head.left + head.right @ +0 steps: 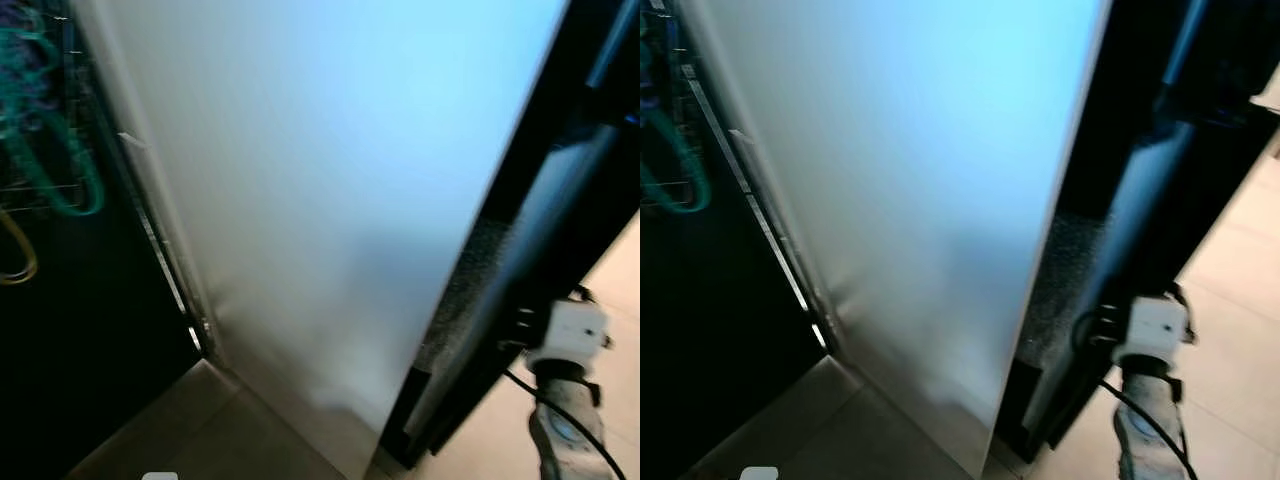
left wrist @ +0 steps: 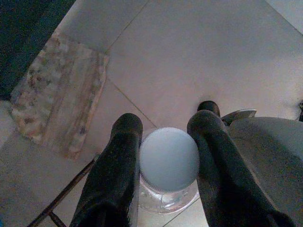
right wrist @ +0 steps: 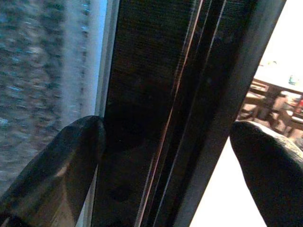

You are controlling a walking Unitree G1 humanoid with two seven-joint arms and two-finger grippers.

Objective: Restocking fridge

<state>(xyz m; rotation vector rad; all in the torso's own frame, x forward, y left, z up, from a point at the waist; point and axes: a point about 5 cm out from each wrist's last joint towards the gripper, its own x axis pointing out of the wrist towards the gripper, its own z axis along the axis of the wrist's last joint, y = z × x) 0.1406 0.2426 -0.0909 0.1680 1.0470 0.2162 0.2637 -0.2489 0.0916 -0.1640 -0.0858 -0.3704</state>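
At far left a dark panel outside the fridge holds a wire rack with a teal looped item and a yellowish loop; both are too blurred to name. Beside it stands 1 wide, pale fridge side wall, with its broad face toward the camera. The left end effector pinches 1 clear plastic bottle by its ribbed white cap, both fingers pressed against it above the tiled floor. At right, the right end effector is spread, its 2 fingers straddling the black edge of a door.
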